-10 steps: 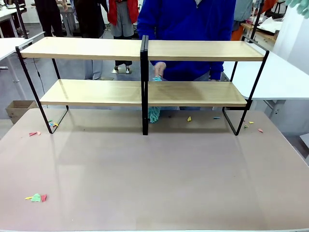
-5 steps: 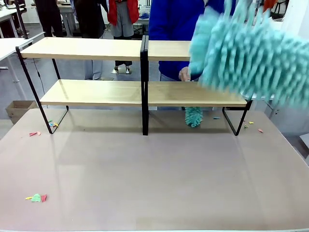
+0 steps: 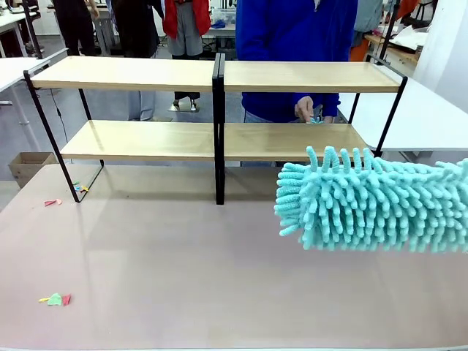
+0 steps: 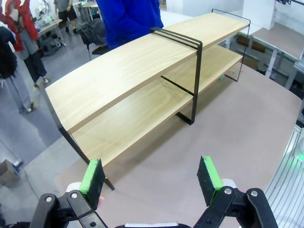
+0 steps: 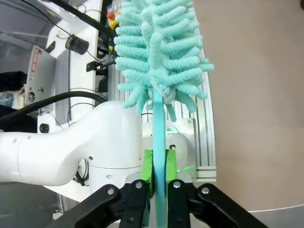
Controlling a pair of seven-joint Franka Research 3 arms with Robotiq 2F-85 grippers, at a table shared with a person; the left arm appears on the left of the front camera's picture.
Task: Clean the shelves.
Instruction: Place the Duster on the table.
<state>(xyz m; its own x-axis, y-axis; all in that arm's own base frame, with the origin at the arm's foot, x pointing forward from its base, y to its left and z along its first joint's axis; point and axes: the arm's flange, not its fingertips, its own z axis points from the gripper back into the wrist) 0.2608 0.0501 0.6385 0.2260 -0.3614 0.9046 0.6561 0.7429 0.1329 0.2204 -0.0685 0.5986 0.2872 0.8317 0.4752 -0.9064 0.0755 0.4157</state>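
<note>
Front view: the shelves (image 3: 219, 110) sit at the surface's (image 3: 183, 263) far side with a fluffy teal duster (image 3: 373, 201) up close, left wrist view has the left gripper (image 4: 151, 176) wide open, right wrist view has the right gripper (image 5: 158, 173) clamped on the duster's handle (image 5: 158, 142), no readable writing.

The right gripper (image 5: 158, 173) was clamped on the thin handle of a turquoise duster (image 5: 159, 50), whose fluffy head rose above a white robot base (image 5: 71, 142) and the table (image 5: 256, 95).
</note>
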